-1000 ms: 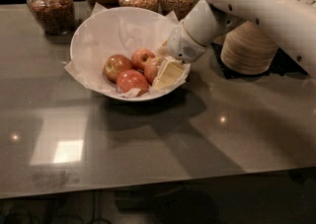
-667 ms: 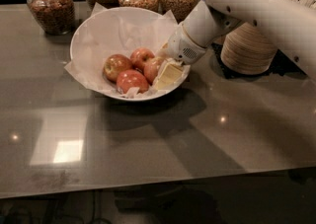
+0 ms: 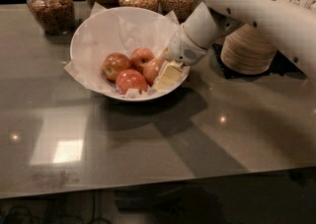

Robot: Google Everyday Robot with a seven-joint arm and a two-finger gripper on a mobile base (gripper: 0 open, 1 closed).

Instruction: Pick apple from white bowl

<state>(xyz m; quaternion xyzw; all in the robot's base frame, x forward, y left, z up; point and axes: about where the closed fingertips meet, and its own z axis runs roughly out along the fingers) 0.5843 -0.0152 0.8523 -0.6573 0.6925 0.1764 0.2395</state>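
The white bowl [image 3: 89,35], lined with crinkled white paper, stands on the grey table and holds four apples. The apple [image 3: 152,71], dull orange-red, lies at the bowl's right side, partly hidden by my gripper. My gripper [image 3: 168,75] reaches down into the bowl from the right and sits right against that apple's right side. A brighter red apple [image 3: 131,80] lies in front, one with a yellowish patch [image 3: 115,65] lies at the left, and a smaller one [image 3: 142,57] lies at the back.
Several glass jars of grains [image 3: 51,7] stand along the back edge behind the bowl. A stack of tan paper bowls [image 3: 247,50] stands to the right, under my white arm [image 3: 256,8]. Grey tabletop [image 3: 163,144] stretches in front of the bowl.
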